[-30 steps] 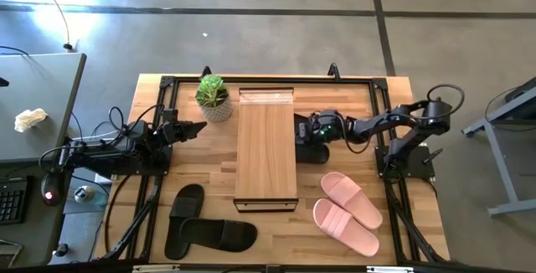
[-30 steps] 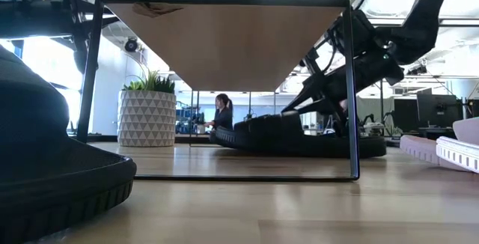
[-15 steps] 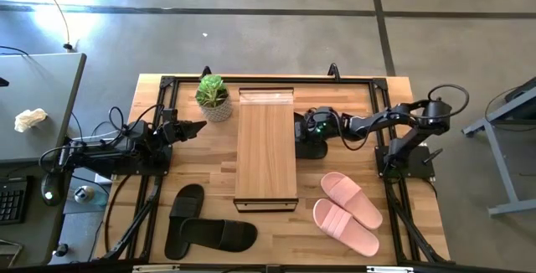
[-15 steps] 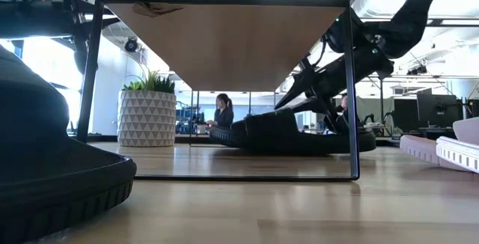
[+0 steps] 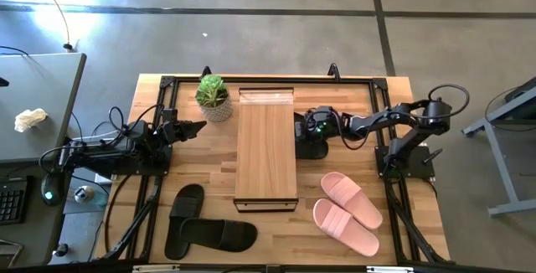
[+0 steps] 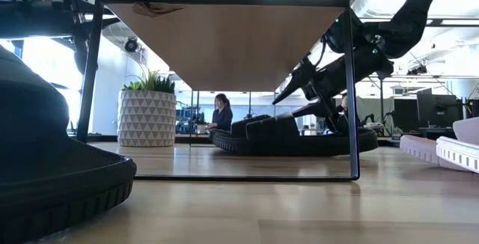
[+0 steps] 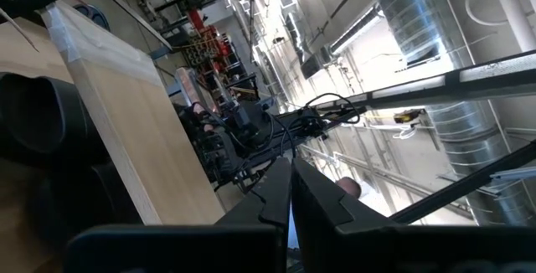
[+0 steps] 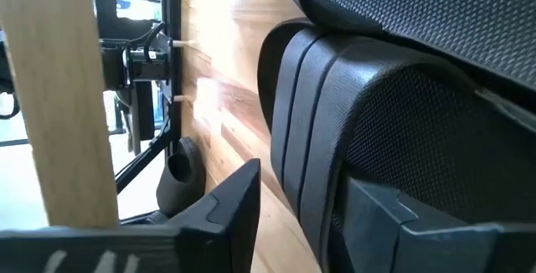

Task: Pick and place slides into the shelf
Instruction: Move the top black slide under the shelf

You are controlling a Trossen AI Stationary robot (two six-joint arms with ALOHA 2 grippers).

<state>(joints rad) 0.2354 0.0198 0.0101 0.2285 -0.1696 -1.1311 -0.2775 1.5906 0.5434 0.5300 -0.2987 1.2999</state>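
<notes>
— slides: where are they now, compared with a second ago?

— the black slide (image 5: 311, 143) at the right gripper (image 5: 303, 129) has barely moved. it was beside the shelf's right edge and still is; it lies on the table partly under the plank top. in the low view this slide (image 6: 292, 135) sits flat on the wood.

— is the gripper holding it?

— its fingers (image 8: 224, 210) stand apart, one on each side of the slide's strap (image 8: 368, 147), not pressed shut.

— and the rest?

— unchanged. two black slides (image 5: 205, 231) lie front left, two pink slides (image 5: 347, 210) front right. the left gripper (image 5: 198, 127), fingers closed, waits near the plant pot (image 5: 214, 100).
</notes>
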